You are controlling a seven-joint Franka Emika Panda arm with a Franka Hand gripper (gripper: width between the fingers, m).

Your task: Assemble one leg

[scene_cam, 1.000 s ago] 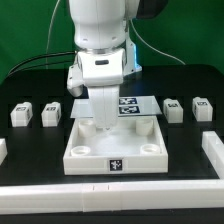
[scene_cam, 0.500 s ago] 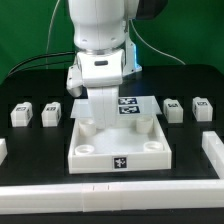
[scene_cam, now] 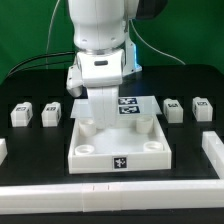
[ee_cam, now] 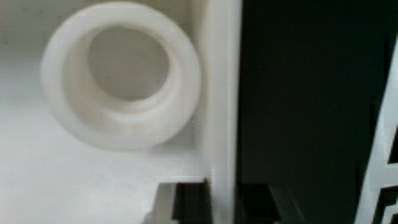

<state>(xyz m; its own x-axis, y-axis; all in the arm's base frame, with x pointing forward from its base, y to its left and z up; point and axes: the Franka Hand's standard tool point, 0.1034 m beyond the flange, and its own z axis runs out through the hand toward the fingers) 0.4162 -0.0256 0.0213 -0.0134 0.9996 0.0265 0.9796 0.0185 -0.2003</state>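
The arm stands over the middle of the black counter (scene_cam: 40, 85), with its gripper (scene_cam: 97, 118) lowered to the far corner of the white square panel (scene_cam: 90, 160) on the exterior view's left. The panel lies flat in the centre of the counter, with a round socket at each corner and a small black-and-white tag on its near edge. Just behind it lies the marker board (scene_cam: 128, 104), partly covered by the arm.

In the wrist view, one round socket (ee_cam: 121, 85) fills much of the picture, close to the panel's straight edge, with the dark counter beyond that edge. Two dark shapes at the frame's border are probably the gripper's fingertips. The picture is blurred there, but the gripper is most likely gripping the panel's edge.

No leg is at the gripper. Four legs lie on the counter, well apart from it. On the exterior view's left of the panel are the outer left leg (scene_cam: 20, 115) and the inner left leg (scene_cam: 51, 114). On the right are the inner right leg (scene_cam: 172, 109) and the outer right leg (scene_cam: 200, 108). Each shows a dark tag on its face.

A long white rail (scene_cam: 110, 190) runs along the near edge of the counter.
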